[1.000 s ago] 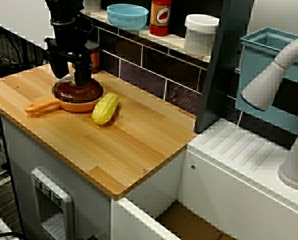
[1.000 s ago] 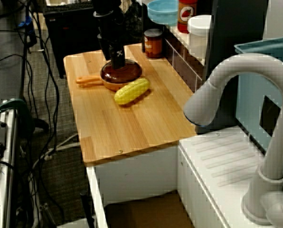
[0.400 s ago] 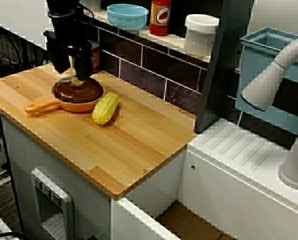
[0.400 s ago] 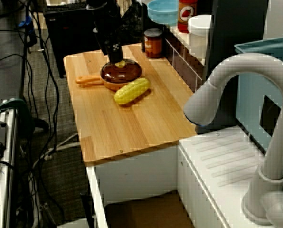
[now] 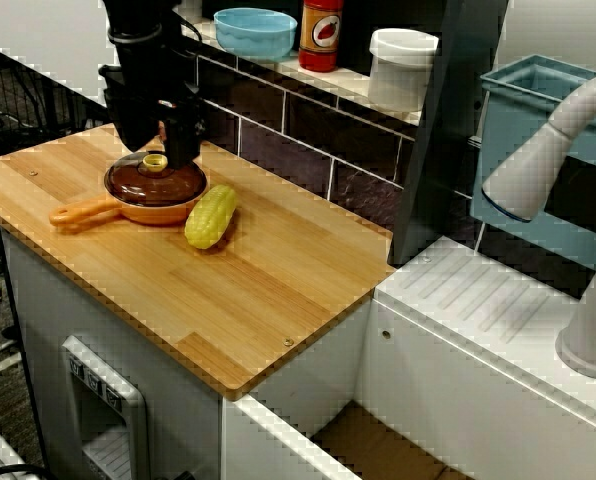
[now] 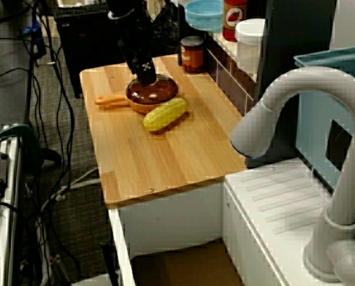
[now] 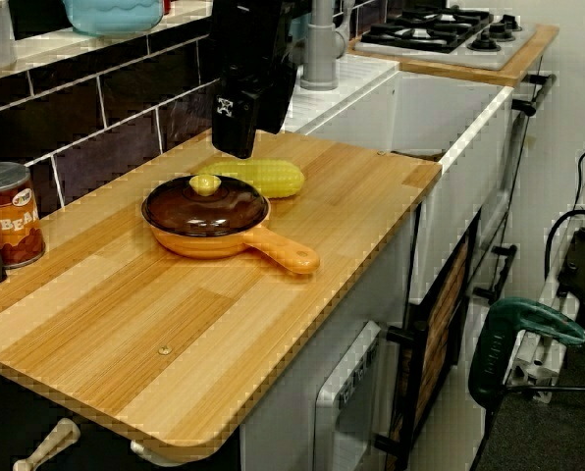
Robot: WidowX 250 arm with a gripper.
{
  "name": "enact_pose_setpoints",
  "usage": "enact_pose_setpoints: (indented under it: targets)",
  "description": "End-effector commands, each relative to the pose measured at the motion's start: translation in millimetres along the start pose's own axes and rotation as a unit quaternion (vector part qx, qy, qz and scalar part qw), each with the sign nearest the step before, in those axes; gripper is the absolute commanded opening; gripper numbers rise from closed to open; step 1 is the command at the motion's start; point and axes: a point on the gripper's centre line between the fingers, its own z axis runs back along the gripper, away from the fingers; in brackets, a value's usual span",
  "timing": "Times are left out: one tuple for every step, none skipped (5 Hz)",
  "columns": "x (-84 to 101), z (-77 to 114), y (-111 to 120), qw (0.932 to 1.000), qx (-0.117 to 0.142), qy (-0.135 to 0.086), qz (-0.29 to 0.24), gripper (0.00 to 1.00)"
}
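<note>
Lid (image 5: 158, 183), dark brown and glossy, sits squarely on the orange pan (image 5: 156, 212), and its small yellow knob (image 5: 155, 162) stands bare at the centre. The pan is the landmark for everything else. It rests on the wooden counter (image 5: 268, 290), and its orange handle (image 5: 78, 213) lies flat on the board, pointing away from the tiled wall in the view from the counter's far end.

The black gripper (image 7: 236, 145) hangs just above the pan, over the side of the lid nearer the corn, and touches neither lid nor knob (a strip of counter shows beneath it in the far-end view). It holds nothing. The fingers stand apart. Seen from the counter's front, the gripper (image 5: 163, 148) probably hangs beside the knob, toward the corn, though the angle is poor.

A yellow corn cob (image 5: 211, 216) lies just beside the pan, opposite the handle, close to the rim but apparently not touching it. A tin of beans (image 7: 13, 228) stands near the pan against the tiles. A blue bowl (image 5: 255, 31) and a red bottle (image 5: 321, 33) sit on the shelf above and beyond the pan.
</note>
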Motion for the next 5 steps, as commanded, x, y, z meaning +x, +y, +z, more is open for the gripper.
enact_pose_setpoints:
  targets:
    - [2.1,1.5,-10.8,0.9997,0.004,-0.026,0.003,1.00]
    - [0.1,-6.3,-17.1,0.9994,-0.002,-0.031,0.016,1.00]
    - [-2.2,-16.1,-23.7,0.9993,0.001,-0.032,0.020,1.00]
    - [-5.0,-22.0,-28.7,0.9994,0.001,-0.028,0.022,1.00]
    - [-8.5,-24.5,-33.2,0.9993,-0.001,-0.026,0.028,1.00]
